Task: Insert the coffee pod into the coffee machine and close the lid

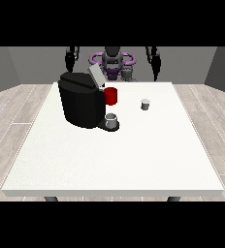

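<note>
Front view: my hands are hanging raised behind the white table point(134, 160), one at the view's left point(72, 59), one at the view's right point(154, 62); finger state, can't tell. Coffee pod point(145, 104) is sitting on the table, well apart from the black coffee machine point(81, 99), lid point(96, 76) tilting up; red pod holder under it, grey cup point(112, 120) on its tray.

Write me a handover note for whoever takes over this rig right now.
Hands: the hand at the view's left and the hand at the view's right are both raised behind the table's far edge, holding nothing.
Things: coffee machine on the table, lid up; coffee pod stands to its right, apart; a cup sits on the machine's tray.
Done: nothing.
Left: pick up pod, insert it, close lid.
</note>
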